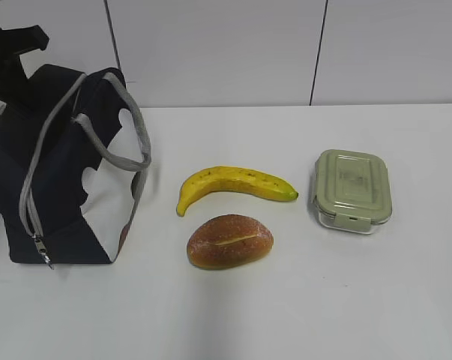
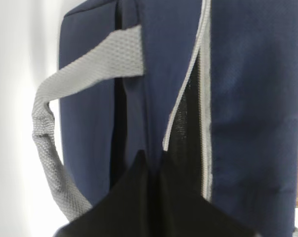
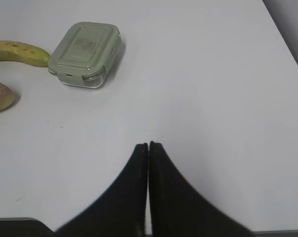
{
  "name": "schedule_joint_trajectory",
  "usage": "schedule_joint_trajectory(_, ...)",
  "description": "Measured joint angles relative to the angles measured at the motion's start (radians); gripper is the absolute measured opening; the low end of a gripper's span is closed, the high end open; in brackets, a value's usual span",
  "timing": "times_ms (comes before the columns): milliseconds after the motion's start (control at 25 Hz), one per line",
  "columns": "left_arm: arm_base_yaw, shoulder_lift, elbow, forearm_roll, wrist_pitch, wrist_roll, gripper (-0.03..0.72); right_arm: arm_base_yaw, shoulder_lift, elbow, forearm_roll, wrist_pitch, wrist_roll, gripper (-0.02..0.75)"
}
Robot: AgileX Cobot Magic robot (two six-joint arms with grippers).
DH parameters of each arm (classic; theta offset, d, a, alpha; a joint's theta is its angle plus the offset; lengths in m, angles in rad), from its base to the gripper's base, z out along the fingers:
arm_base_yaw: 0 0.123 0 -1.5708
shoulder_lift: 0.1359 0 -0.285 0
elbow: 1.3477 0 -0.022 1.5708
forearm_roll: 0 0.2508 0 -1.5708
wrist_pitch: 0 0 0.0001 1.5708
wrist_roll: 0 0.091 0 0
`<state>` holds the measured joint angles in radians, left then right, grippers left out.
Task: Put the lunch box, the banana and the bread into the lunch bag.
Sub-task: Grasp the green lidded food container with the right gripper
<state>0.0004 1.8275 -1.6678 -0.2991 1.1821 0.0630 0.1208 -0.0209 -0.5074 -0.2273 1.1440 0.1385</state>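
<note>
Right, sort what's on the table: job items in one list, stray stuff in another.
Job items:
lunch bag
banana
bread
lunch box

Stray stuff:
Nothing else lies on the table.

Lunch bag (image 1: 61, 172) left; lunch box (image 1: 351, 191) right.
</note>
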Motion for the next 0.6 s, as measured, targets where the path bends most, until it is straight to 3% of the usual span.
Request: schedule_joint_trajectory(600,0.0,0.003,0.0,-0.092,0.007,0.04,-0.003,0.0,0.0,0.0,0.0,0.0,0.0,-0.017)
